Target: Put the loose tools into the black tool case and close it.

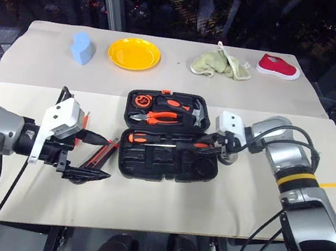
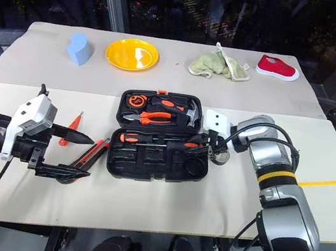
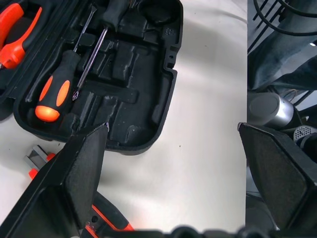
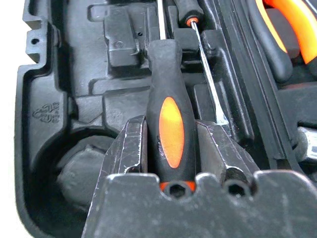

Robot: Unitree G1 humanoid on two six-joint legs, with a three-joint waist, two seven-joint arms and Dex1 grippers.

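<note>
**Two tools still outside the case**

One large thing dominates: the black tool case lies open flat, so its recesses face up for loading. It is directly under the right gripper, whose fingers are closed on the handle of an orange-and-black screwdriver; the shaft points away from the gripper along a recess, probably to seat it there. A second screwdriver already lies in the tray. The left gripper stands wide apart and holds nothing; the utility knife lies just beside its fingers, likely the next pick. The slim tester screwdriver lies near behind it.
</note>
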